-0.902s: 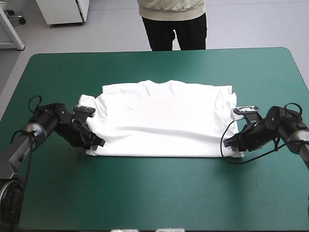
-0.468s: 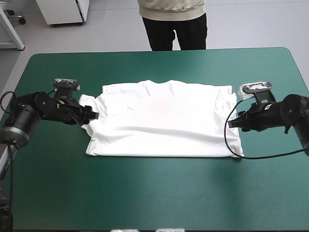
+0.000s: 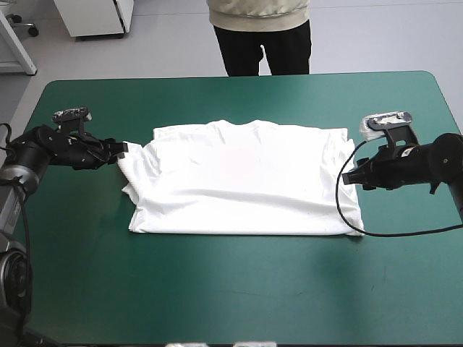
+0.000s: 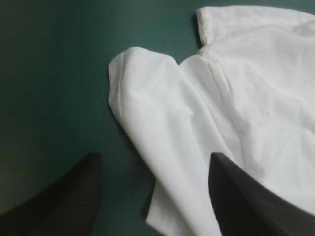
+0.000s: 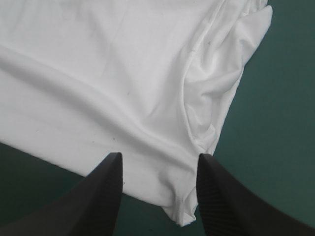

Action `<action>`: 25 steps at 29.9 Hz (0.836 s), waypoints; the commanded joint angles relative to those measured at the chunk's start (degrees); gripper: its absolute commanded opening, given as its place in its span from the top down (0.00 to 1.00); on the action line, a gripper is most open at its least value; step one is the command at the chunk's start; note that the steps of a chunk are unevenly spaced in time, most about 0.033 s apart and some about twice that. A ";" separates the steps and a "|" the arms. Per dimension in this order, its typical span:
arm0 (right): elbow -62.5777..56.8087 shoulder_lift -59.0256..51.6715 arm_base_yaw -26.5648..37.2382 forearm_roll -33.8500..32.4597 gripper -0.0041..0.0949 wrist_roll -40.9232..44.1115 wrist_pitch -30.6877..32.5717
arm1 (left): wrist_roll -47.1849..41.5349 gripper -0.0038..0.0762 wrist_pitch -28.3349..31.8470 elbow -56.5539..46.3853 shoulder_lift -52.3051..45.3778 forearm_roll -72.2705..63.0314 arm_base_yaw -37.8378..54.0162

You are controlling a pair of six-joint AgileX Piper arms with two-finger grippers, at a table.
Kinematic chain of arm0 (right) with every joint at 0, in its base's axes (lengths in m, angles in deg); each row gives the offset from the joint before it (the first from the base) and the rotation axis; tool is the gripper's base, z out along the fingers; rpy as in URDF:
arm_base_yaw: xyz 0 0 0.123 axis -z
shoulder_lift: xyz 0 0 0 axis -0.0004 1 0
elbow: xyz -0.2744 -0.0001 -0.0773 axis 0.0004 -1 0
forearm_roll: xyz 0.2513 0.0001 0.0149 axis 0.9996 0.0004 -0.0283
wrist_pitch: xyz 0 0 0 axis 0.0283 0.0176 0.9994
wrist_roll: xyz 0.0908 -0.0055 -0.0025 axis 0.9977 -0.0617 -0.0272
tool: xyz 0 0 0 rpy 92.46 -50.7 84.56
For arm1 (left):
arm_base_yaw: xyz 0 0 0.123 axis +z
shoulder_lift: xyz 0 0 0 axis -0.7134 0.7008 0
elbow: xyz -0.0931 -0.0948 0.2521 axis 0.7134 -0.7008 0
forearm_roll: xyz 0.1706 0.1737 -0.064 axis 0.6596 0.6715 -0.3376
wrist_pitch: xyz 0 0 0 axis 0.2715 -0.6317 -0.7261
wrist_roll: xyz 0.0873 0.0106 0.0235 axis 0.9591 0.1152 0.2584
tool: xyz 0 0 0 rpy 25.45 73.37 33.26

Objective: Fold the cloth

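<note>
Reaching in from the left side of the teal-green cover (image 3: 239, 289), the left gripper (image 3: 120, 150) points at the T-shirt's left sleeve (image 3: 130, 165). Its black fingers (image 4: 64, 196) are spread apart and hold nothing. Its wrist view shows that sleeve lying ahead of and between the fingers, likely so the arm can pinch it for a fold inward.

The white T-shirt (image 3: 242, 184) lies spread flat at the middle of the cover, collar toward the far edge and hem toward the near edge.

At its right side, the right gripper (image 3: 349, 178) faces the cloth in a mirrored position, fingers likewise spread and empty. The rumpled right sleeve (image 5: 231, 73) and side edge lie just ahead, between them. The matched poses suggest both sides are meant to be folded together.

Neither gripper's fingertips touch the fabric. The near hem looks thick, perhaps doubled, but any layers underneath are hidden. Each wrist view cuts off most of the shirt.
</note>
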 commanded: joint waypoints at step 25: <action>1.93 -1.61 0.39 1.93 0.56 -0.42 1.43 | 2.12 0.73 7.64 8.93 17.37 -8.25 0.09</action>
